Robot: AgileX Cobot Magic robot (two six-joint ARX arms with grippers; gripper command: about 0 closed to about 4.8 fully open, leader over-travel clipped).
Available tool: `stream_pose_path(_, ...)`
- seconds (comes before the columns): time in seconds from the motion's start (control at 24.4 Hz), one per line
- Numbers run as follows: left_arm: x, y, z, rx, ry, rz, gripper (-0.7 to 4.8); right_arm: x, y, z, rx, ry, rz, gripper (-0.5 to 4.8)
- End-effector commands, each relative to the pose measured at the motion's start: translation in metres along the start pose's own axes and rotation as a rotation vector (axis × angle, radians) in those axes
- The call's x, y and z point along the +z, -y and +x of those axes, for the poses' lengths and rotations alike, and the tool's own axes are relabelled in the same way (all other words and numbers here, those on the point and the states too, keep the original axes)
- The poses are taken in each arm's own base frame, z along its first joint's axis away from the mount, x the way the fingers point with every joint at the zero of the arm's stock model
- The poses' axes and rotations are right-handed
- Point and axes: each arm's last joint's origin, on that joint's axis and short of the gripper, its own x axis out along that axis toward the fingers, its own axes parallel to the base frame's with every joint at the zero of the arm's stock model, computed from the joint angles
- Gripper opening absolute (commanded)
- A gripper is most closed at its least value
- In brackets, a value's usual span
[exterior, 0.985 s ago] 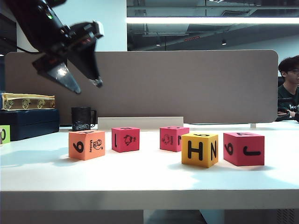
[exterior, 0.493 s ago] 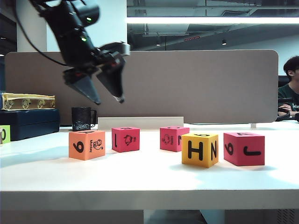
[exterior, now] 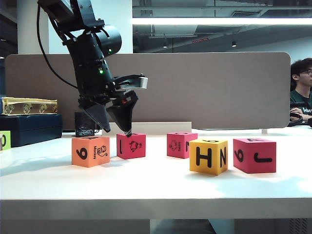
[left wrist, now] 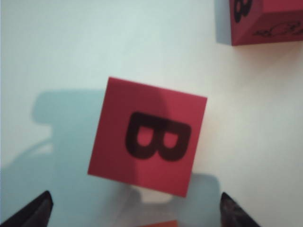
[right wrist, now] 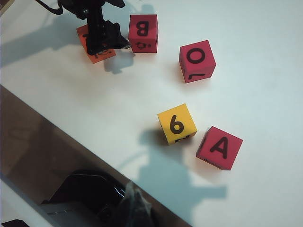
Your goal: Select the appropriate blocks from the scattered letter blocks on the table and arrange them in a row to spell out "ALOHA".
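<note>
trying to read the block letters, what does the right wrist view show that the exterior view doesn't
Only the right wrist view shows top faces: B on one pink-red block, O on another, A on the third, 6 on the yellow block.

Only the exterior view clearly shows the yellow block's H and N, plus the black mug.

Both show the open left gripper low between the orange block and the B block. The right gripper is shut.

Three pink-red blocks point(exterior: 130, 146), one orange block point(exterior: 90, 151), one yellow block point(exterior: 208, 156).
</note>
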Motion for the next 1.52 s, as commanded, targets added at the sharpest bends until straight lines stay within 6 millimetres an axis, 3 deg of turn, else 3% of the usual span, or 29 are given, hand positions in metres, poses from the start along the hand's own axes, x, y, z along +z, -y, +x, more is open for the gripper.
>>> stream_pose_path(0.04,0.003,-0.002,0.005,-0.001,0.028,0.01,4.56,0.001,0.0,-0.002,-0.002,0.008,-0.004,-0.05)
stream_pose_path(0.33,0.002,-0.003,0.018,-0.004,0.02,0.01,3.64,0.0,0.0,-0.002,-0.003,0.003,-0.004,-0.04)
stream_pose_path(0.66,0.006,-0.003,0.022,-0.044,0.079,-0.009,3.61,0.0,0.0,-0.002,-0.003,0.004,-0.004,-0.04)
stream_pose_path(0.86,0.007,0.0,0.022,-0.055,0.081,-0.006,2.85,0.0,0.0,-0.002,-0.003,0.004,-0.004,-0.04)
stream_pose_path(1.35,0.002,0.001,0.018,-0.013,0.006,-0.029,2.67,0.0,0.0,-0.002,-0.017,0.004,-0.003,-0.05)
stream_pose_path(1.52,0.001,0.001,0.004,0.012,-0.011,-0.027,2.67,0.0,0.0,-0.002,-0.017,0.004,-0.003,-0.05)
